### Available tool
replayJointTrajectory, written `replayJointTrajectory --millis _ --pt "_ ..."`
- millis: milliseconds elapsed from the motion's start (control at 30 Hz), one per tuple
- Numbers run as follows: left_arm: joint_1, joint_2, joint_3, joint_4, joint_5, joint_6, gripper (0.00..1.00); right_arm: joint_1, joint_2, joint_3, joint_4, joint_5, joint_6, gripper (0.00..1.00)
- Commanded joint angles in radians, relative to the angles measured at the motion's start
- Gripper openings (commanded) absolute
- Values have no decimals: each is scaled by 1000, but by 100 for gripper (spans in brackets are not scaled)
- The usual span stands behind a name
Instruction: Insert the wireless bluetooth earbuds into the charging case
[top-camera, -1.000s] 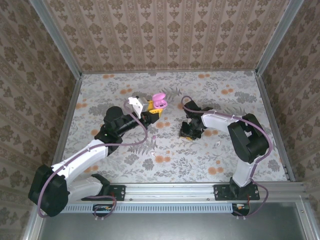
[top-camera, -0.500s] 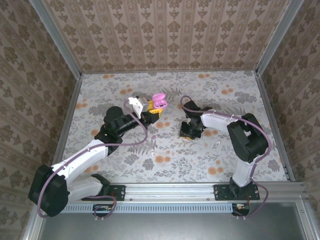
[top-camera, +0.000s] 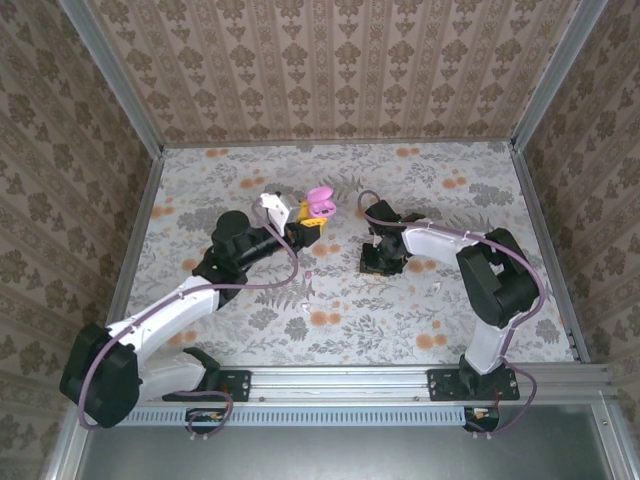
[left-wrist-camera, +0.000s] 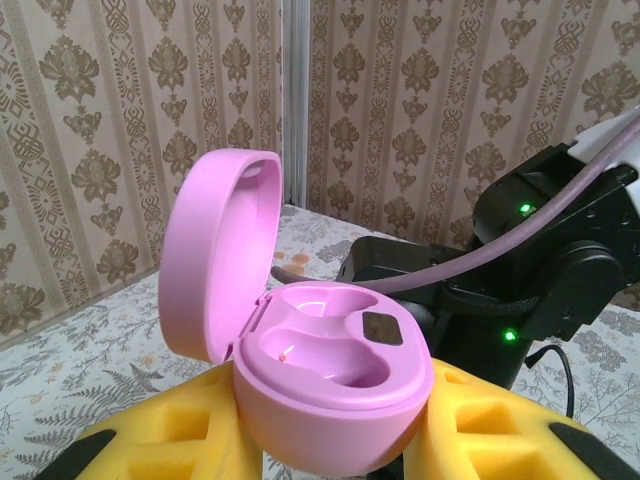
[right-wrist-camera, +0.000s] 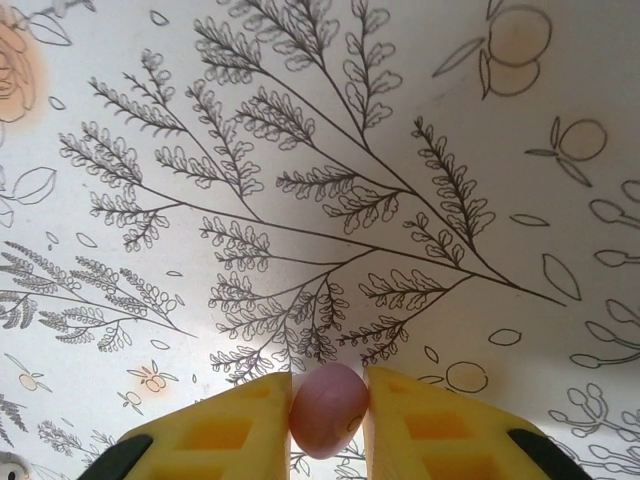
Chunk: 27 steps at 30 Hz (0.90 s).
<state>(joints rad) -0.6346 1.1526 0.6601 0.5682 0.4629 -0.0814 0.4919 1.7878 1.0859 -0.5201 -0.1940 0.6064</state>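
Note:
The pink charging case (left-wrist-camera: 330, 390) has its lid (left-wrist-camera: 215, 250) swung up, and both wells inside are empty. My left gripper (left-wrist-camera: 335, 445) is shut on the case's base, one yellow finger (left-wrist-camera: 170, 440) on each side. From above, the case (top-camera: 318, 202) is held over the middle of the table by the left gripper (top-camera: 305, 224). My right gripper (top-camera: 375, 262) points down at the printed surface to the case's right. It is shut on a pink earbud (right-wrist-camera: 329, 408), pinched between its yellow fingertips (right-wrist-camera: 230, 430) just above the surface.
The floral printed table (top-camera: 420, 180) is walled in by patterned panels (top-camera: 330, 70) on three sides. Small pale bits (top-camera: 308, 274) (top-camera: 440, 287) lie on the print, too small to identify. The right arm's black wrist (left-wrist-camera: 540, 260) stands to the right of the case.
My right gripper's fingers have drawn in onto the pink earbud. The left gripper has shifted slightly with the open case.

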Motion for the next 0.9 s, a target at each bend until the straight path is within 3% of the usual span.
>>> replayJointTrajectory --millis 0,267,567,867 --pt "-2 10 40 27 3 -4 34 5 -53 19 -10 28 -58 25" --pt "-2 22 46 26 -2 -4 34 4 -88 43 -74 63 -130 26" --pt "1 68 42 12 -15 29 34 5 -285 97 -126 103 -239 26" --pt "2 138 78 4 100 81 34 10 -389 244 -171 -17 -390 25"
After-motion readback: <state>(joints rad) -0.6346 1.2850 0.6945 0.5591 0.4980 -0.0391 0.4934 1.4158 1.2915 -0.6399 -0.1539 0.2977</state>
